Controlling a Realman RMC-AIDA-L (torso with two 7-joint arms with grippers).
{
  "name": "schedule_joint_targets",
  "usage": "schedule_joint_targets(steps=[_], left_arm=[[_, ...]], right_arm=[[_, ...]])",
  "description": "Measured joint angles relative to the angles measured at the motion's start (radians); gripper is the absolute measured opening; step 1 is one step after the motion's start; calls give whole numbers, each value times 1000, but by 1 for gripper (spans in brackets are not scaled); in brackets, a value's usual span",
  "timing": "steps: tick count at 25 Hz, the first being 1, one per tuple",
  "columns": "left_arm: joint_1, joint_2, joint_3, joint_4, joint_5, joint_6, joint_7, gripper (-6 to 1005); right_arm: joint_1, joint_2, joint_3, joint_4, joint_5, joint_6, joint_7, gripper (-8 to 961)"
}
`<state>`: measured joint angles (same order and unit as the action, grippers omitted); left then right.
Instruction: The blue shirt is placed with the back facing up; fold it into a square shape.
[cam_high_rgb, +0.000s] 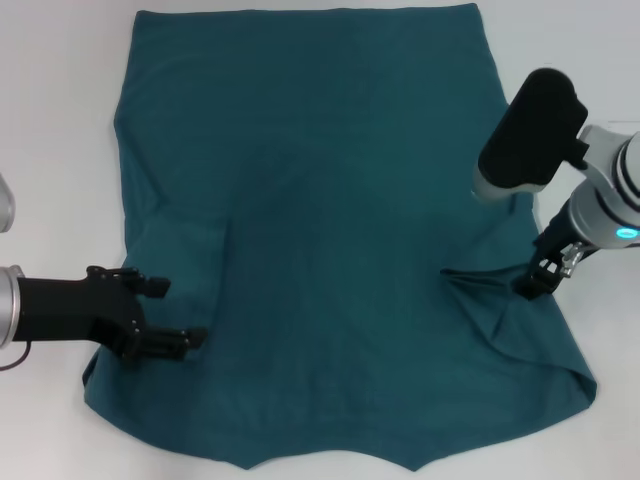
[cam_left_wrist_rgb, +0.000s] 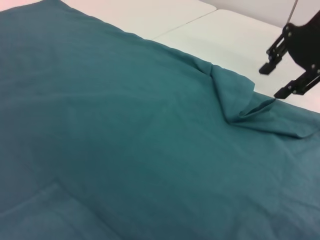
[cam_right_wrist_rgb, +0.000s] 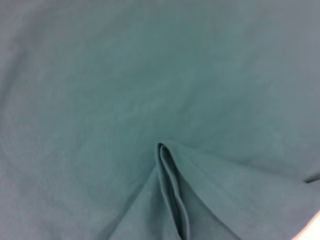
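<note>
The blue shirt (cam_high_rgb: 320, 230) lies spread on the white table, plain side up and hem at the far end. It fills most of the left wrist view (cam_left_wrist_rgb: 125, 130) and the right wrist view (cam_right_wrist_rgb: 150, 90). My left gripper (cam_high_rgb: 178, 312) is open and hovers over the shirt's near left part, beside the sleeve. My right gripper (cam_high_rgb: 545, 275) stands open at the shirt's right edge, where the cloth is bunched into a raised fold (cam_high_rgb: 485, 295). In the left wrist view that right gripper (cam_left_wrist_rgb: 275, 80) has its lower fingertip (cam_left_wrist_rgb: 280, 93) just above the fold's peak (cam_left_wrist_rgb: 250, 107).
The white table (cam_high_rgb: 50, 150) shows bare on both sides of the shirt and beyond it (cam_left_wrist_rgb: 225, 40), with a seam (cam_left_wrist_rgb: 185, 22) between two tabletops. The right arm's thick black part (cam_high_rgb: 530, 125) hangs over the shirt's right edge.
</note>
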<state>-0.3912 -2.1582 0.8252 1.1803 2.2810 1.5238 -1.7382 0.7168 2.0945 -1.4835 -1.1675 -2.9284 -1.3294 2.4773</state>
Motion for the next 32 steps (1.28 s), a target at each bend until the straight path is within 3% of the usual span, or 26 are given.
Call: schedule_joint_targets(steps=[10, 16, 26, 32], left_arm=[[-9, 0, 0, -1, 0, -14, 0, 903], [-10, 0, 0, -3, 0, -19, 0, 903], [-9, 3, 0, -13, 0, -29, 0, 903], [-8, 4, 0, -14, 0, -37, 0, 903]], right_arm=[[1, 5, -1, 87, 5, 118, 28, 365], [45, 5, -5, 187, 96, 149, -8, 84], [77, 3, 0, 199, 251, 111, -79, 8], [80, -2, 12, 168, 237, 91, -56, 16]])
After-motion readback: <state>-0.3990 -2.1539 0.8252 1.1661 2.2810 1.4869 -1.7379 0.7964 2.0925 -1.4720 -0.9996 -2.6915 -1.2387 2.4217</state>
